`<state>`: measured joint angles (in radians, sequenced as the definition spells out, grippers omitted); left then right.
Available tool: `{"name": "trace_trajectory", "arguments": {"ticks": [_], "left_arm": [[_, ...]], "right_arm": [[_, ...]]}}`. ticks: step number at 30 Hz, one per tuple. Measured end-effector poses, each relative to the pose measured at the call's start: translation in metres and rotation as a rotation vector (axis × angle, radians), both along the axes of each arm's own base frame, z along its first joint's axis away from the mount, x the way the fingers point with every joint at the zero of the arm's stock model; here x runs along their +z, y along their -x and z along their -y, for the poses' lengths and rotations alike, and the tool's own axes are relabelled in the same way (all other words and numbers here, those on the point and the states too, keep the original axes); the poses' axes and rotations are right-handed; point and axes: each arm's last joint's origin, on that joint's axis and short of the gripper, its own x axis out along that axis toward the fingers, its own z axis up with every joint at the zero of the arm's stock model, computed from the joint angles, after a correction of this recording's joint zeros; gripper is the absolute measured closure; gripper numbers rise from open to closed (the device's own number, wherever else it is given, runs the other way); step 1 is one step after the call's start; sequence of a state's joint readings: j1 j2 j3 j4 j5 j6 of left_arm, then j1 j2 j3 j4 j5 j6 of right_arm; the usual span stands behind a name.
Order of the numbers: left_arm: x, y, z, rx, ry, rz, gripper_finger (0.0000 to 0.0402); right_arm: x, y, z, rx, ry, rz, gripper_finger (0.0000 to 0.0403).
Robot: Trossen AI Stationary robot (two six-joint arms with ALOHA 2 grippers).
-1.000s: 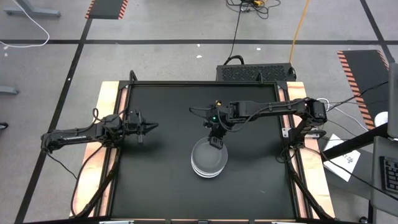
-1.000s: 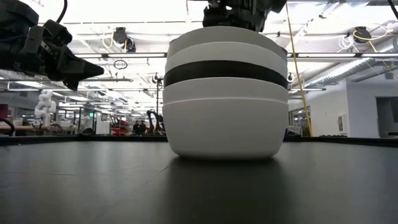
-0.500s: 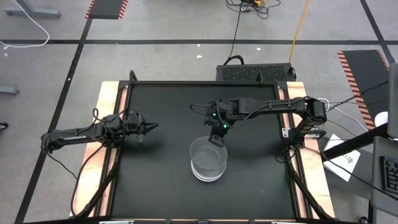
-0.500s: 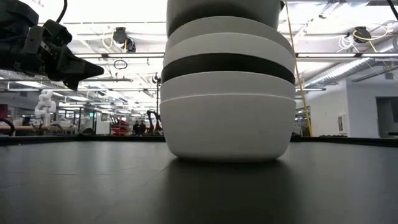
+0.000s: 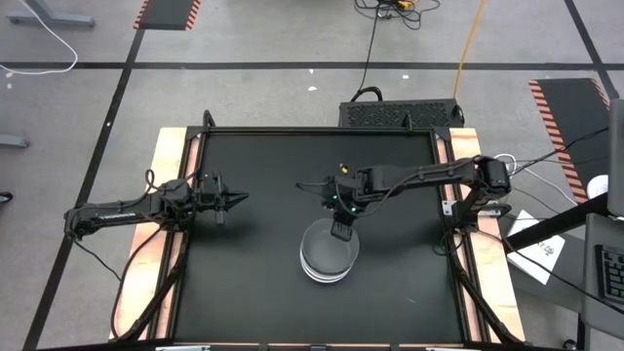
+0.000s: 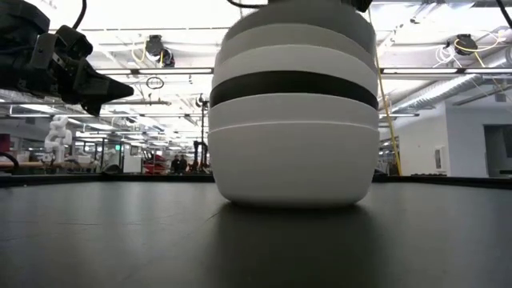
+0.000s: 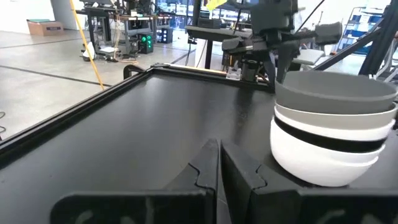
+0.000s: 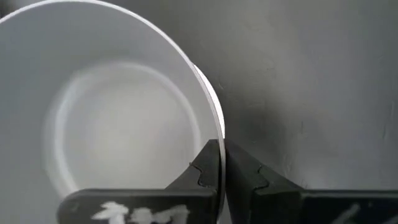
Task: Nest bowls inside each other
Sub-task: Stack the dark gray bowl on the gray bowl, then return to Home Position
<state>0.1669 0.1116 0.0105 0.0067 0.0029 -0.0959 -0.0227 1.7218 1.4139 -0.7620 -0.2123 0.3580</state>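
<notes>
The bowls stand nested in one stack (image 5: 330, 255) near the middle of the black table, the bottom white bowl on the surface (image 6: 292, 172). A black bowl (image 6: 292, 86) shows as a band between white ones, and a grey bowl (image 7: 336, 93) sits on top. My right gripper (image 5: 341, 232) is shut at the far rim of that grey bowl (image 8: 106, 124). My left gripper (image 5: 239, 198) is also shut. It hovers level at the table's left, well away from the stack (image 7: 329, 143), and touches nothing. My right gripper's shut fingertips (image 8: 211, 158) meet the top grey bowl at its far rim (image 8: 217, 134), slanting down from the far side. One finger lies over the bowl's hollow and one over the table. I cannot tell whether the rim is pinched or only touched. The bowl sits in the stack.
The black table top (image 5: 253, 283) lies bare around the stack. Wooden rails (image 5: 171, 244) run along its left and right sides. A dark box (image 5: 400, 112) stands beyond the far edge.
The grey top bowl stood higher over the stack half a second ago and now sits lower in it. In the low view the whole stack looks a little larger than a second ago, as if slid slightly toward the near edge.
</notes>
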Motion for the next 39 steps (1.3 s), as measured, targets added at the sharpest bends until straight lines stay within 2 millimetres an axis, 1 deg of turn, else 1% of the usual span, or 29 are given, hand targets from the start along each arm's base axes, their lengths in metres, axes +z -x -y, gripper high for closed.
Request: {"name": "trace_trajectory", "arguments": {"ticks": [4,9,12,16,26,29,33,36,39], "left_arm": [[0.000,0.000,0.000,0.001,0.011,0.002,0.0380],[0.000,0.000,0.000,-0.003,0.016,0.003,0.0380],[0.000,0.000,0.000,-0.004,0.019,0.003,0.0380],[0.000,0.000,0.000,-0.005,0.019,0.003,0.0380],[0.000,0.000,0.000,-0.006,0.015,0.003,0.0380],[0.000,0.000,0.000,-0.007,0.014,0.003,0.0380],[0.000,0.000,0.000,-0.008,0.005,0.001,0.0380],[0.000,0.000,0.000,-0.009,0.000,0.001,0.0380],[0.000,0.000,0.000,-0.011,0.005,0.002,0.0380]], "right_arm": [[-0.013,-0.006,-0.005,-0.004,0.021,-0.035,0.0402],[-0.016,-0.011,-0.008,-0.010,0.038,-0.016,0.0401],[-0.013,-0.012,-0.008,-0.015,0.039,0.013,0.0389],[-0.009,-0.011,-0.009,-0.013,0.041,0.033,0.0358],[-0.007,-0.012,-0.010,0.000,0.014,0.049,0.0251],[-0.002,-0.010,-0.009,-0.003,0.014,0.069,0.0230],[0.017,-0.003,-0.009,0.044,0.043,0.141,0.0216],[0.032,0.008,-0.015,0.085,0.080,0.213,0.0218],[0.038,0.020,-0.020,0.111,0.097,0.281,0.0241]]}}
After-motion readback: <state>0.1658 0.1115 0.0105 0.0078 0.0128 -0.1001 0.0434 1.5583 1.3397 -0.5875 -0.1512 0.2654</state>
